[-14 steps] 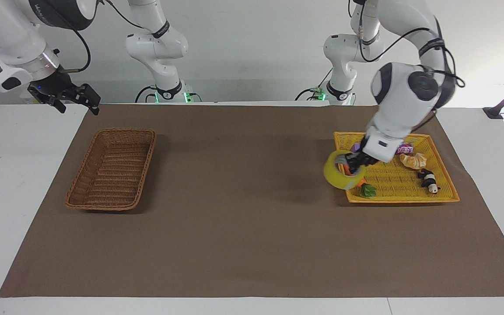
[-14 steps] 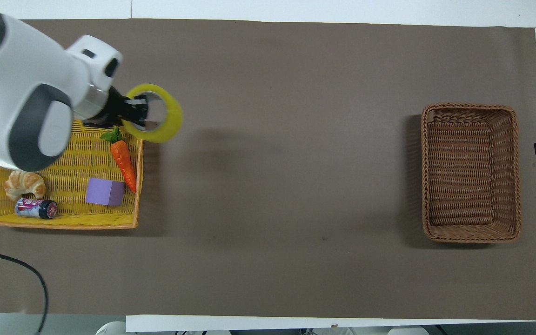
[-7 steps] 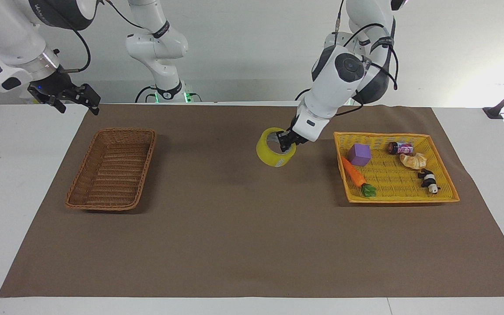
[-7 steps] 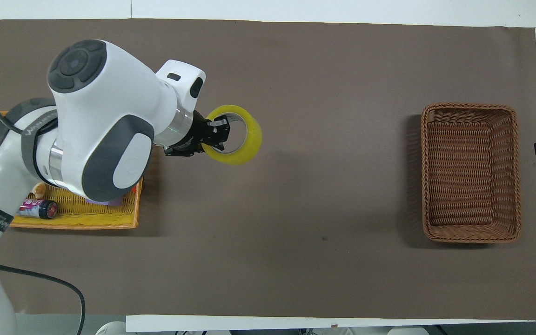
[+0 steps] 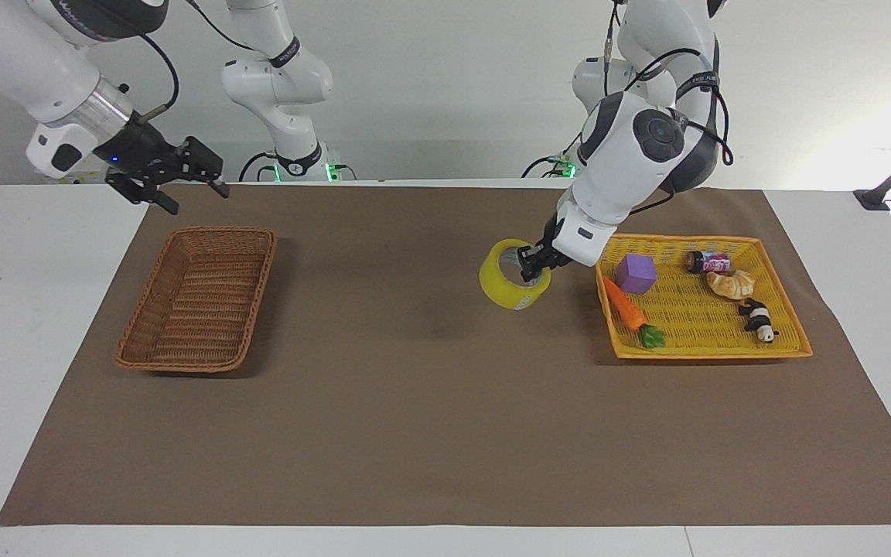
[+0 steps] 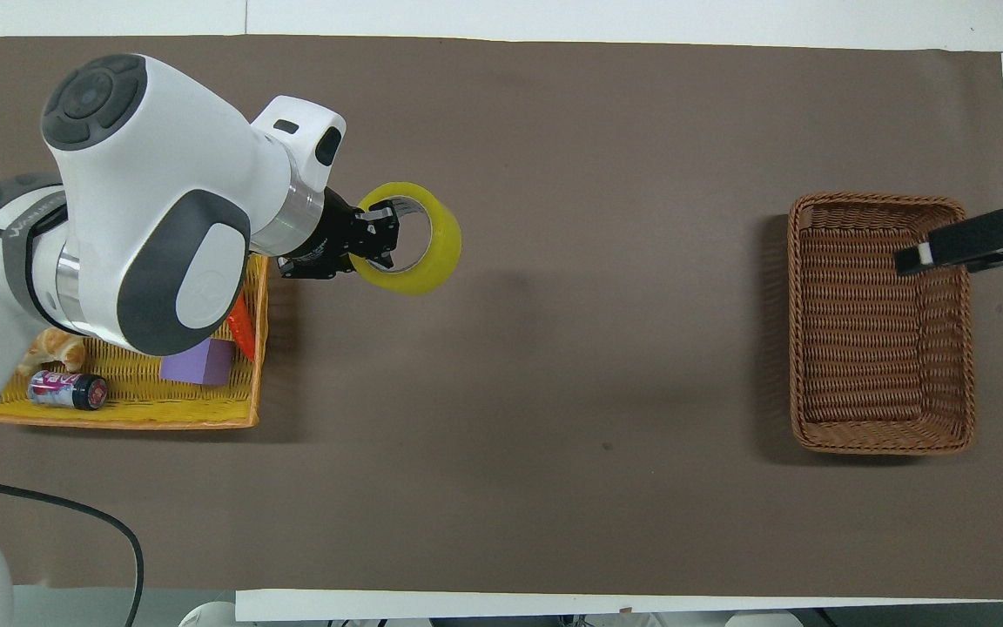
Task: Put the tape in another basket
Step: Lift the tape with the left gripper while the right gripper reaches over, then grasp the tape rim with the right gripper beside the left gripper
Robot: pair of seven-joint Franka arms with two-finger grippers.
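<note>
Left gripper (image 5: 532, 265) is clamping the wall of the tape (image 5: 514, 285) and holding the roll in the air over bare brown mat (image 5: 414, 402), just beside the yellow mesh basket (image 5: 704, 352) — at about 9 o'clock from it in the facing view. Right gripper (image 5: 182, 174) is hanging with fingers spread above the wicker basket (image 5: 196, 300), at its 12 o'clock rim in the facing view — not touching it.
</note>
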